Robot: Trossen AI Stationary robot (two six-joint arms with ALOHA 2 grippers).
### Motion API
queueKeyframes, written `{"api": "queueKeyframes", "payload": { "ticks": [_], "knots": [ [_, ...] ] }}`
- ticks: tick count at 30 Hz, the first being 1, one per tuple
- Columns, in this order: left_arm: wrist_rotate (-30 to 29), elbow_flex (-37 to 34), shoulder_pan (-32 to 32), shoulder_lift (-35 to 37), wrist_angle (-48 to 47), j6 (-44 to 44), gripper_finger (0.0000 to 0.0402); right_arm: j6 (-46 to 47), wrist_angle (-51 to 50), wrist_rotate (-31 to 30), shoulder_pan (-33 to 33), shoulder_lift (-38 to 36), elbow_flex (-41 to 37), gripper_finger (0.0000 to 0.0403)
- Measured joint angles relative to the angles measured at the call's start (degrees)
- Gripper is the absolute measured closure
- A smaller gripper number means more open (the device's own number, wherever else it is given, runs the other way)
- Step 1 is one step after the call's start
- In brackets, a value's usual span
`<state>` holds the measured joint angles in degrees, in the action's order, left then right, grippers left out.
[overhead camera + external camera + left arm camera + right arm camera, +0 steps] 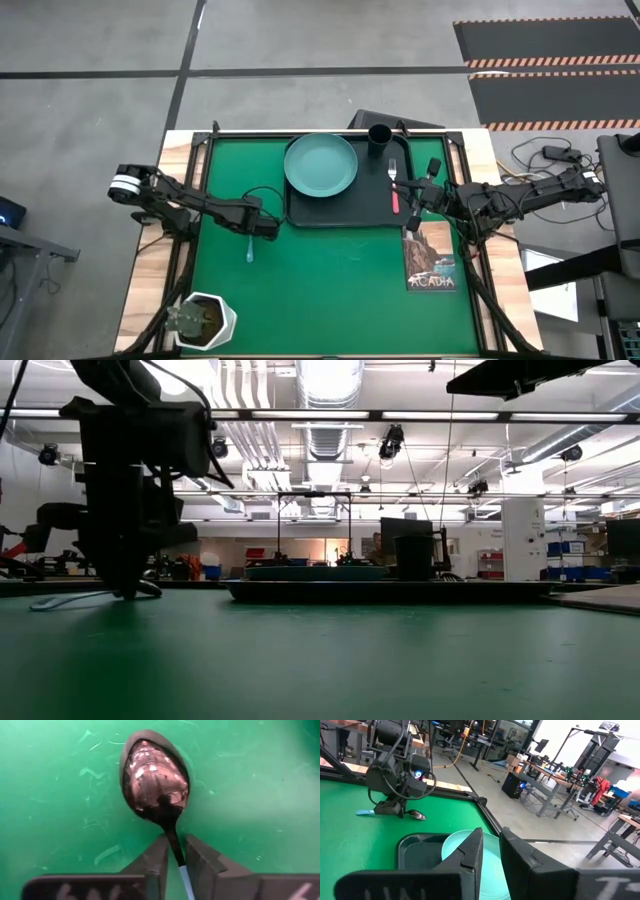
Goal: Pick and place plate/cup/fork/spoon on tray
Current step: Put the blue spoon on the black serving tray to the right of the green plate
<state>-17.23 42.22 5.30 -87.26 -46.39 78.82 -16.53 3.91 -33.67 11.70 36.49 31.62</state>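
Observation:
The spoon (155,780), with a dark metal bowl and a light-blue handle (250,250), lies flat on the green table, left of the black tray (370,210). My left gripper (266,230) stands down on the table, shut on the spoon; it also shows in the low view (125,585). The teal plate (320,165), black cup (379,135) and pink-handled fork (394,187) rest on the tray. My right gripper (491,855) hovers by the tray's right edge (415,195), shut and empty. My left gripper pinches the spoon's thin dark neck (175,847), just behind the bowl, between its two fingers (156,862). The fingers come from above, pointing down, and lie across the spoon. The spoon lies on the table, its bowl (417,815) and blue handle (365,812) sticking out on either side.
The "ACADIA" picture book (431,257) lies near the tray's right front corner. A white pot with a plant (203,320) stands at the near left corner. Bare green mat lies between the spoon and the book.

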Motion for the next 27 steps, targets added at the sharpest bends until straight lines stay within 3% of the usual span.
{"api": "queueKeyframes", "payload": {
  "ticks": [4,11,17,21,25,27],
  "knots": [
    [-0.77,-0.15,-0.07,0.04,-1.24,0.42,0.0395,0.00,-0.01,0.00,0.00,0.00,0.00,0.0351],
    [-1.78,0.47,-0.07,3.03,-1.77,-1.39,0.0398,0.24,-0.03,0.04,0.00,0.00,0.00,0.0351],
    [-8.10,3.99,0.75,9.61,-0.53,-10.10,0.0399,0.63,-0.24,1.06,0.00,0.02,0.00,0.0351],
    [-10.75,5.66,2.50,14.47,10.62,-25.86,0.0399,1.05,-0.25,1.16,0.00,0.09,0.00,0.0351],
    [-9.91,4.66,4.56,18.57,31.86,-45.43,0.0400,2.05,-0.25,4.96,0.00,0.81,0.00,0.0351],
    [-6.59,3.53,5.39,19.68,43.35,-54.87,0.0400,2.29,-0.19,7.58,0.02,1.19,0.00,0.0351]
  ]
}}
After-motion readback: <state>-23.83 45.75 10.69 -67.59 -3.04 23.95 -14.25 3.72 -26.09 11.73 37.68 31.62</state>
